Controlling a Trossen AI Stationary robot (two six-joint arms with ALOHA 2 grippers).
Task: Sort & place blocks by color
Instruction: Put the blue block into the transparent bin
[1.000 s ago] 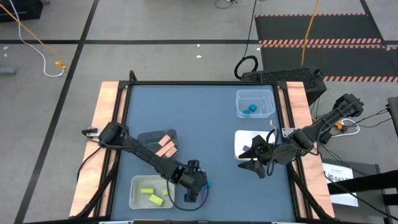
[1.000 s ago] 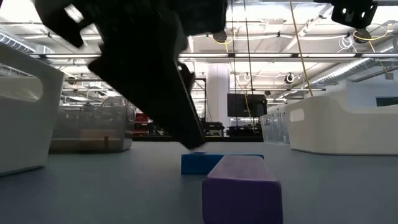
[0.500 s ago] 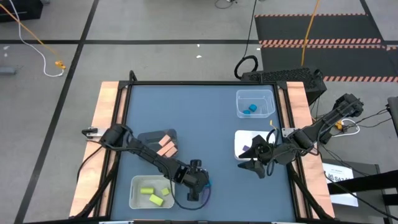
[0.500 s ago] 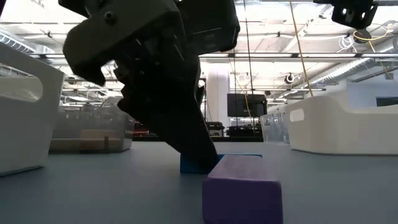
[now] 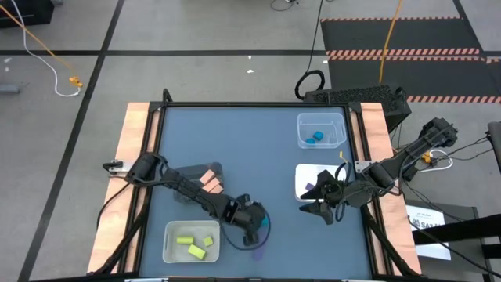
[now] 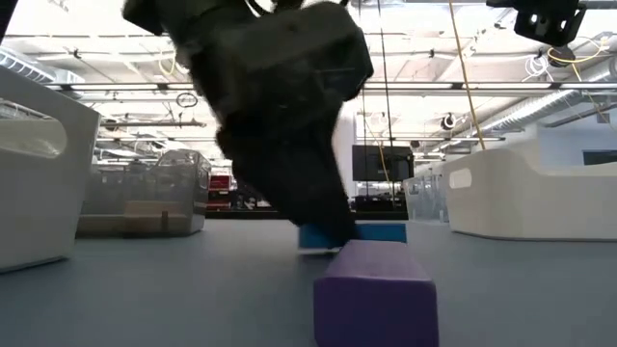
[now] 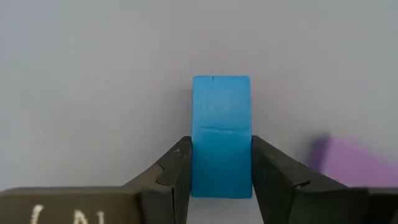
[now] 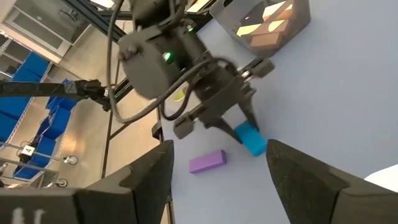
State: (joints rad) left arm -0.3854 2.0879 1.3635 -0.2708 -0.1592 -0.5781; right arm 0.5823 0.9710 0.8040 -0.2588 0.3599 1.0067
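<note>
Left gripper (image 7: 221, 171) now has its two dark fingers pressed against the sides of a blue block (image 7: 221, 134), where a second ago they stood wide above it; in the low view the block's near end looks tipped slightly off the desk (image 5: 235, 133). I judge the grasp is made and the lift is starting, so the carry to the clear bin (image 5: 321, 130) near the far right corner, which already holds blue pieces, comes next. Right gripper (image 5: 319, 210) waits with fingers spread by the right edge, beside the white bin (image 5: 301, 174), unchanged over the second.

The desk is a flat, matte grey-blue sheet with bare wood strips along its left and right edges. Clear bins are thin glossy plastic with rounded corners; an opaque white-grey bin at the near left edge (image 5: 171, 251) holds yellow-green blocks, and a darker one (image 5: 188, 171) holds salmon-tan ones. The purple block (image 6: 376, 294) lies just beside the blue one near the near edge, a short matte bar with softened edges. The blue block is a smooth solid bar with a faint seam across its face
</note>
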